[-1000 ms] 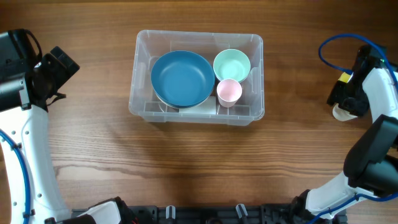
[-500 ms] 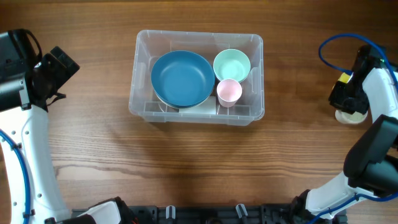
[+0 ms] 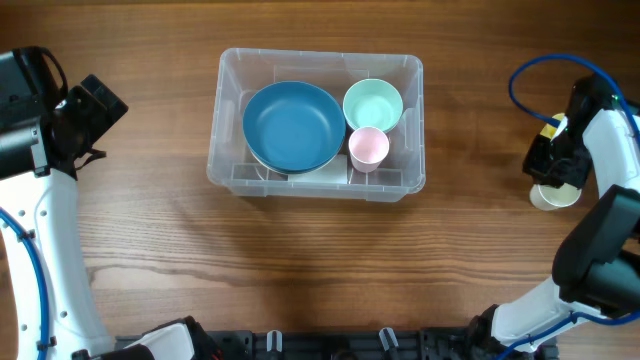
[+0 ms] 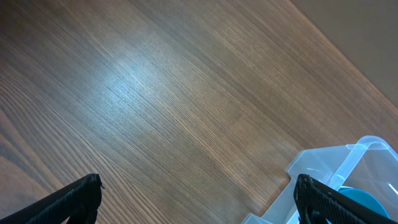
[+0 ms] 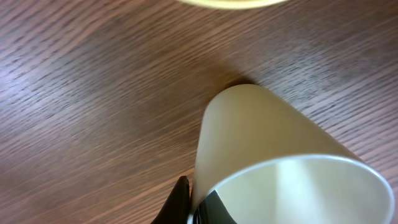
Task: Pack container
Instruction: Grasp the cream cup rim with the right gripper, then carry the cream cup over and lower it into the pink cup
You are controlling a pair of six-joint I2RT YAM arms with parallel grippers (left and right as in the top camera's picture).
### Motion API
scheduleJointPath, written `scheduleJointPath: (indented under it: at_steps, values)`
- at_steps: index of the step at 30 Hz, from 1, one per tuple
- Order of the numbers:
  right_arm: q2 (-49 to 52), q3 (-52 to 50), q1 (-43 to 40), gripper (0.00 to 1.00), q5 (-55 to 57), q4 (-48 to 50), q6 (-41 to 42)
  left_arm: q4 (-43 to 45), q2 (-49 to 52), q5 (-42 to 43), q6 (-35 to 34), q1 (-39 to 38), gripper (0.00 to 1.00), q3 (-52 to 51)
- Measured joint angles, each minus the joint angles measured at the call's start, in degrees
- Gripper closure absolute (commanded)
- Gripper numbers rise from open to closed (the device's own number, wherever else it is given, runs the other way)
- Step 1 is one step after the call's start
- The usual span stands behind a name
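wooden table (image 3: 300, 260), brown grain, seen from above. the container (image 3: 320, 57), clear plastic, sits upper centre of the overhead frame and holds a blue bowl (image 3: 293, 125), a mint cup (image 3: 372, 104) and a pink cup (image 3: 368, 146). the right gripper (image 5: 194, 208) is at the right edge of the overhead frame, well apart from the container, jaws closed on the rim of a cream cup (image 5: 273, 155). the left gripper (image 4: 198, 198) is at the left edge, jaws spread wide, holding nothing, above bare wood.
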Motion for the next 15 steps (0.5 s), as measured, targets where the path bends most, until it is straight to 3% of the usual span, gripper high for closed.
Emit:
scheduleJointPath:
  at_steps: [7, 15]
  values:
    - [-8.1, 1.5, 6.7, 0.96, -5.8, -0.4, -1.8, 0.0, 0.0, 0.0, 0.0, 0.0, 0.0, 0.0]
    - [-18.4, 11.0, 22.5, 0.96, -7.7, -1.9, -3.1, 0.0, 0.0, 0.0, 0.0, 0.0, 0.0, 0.0]
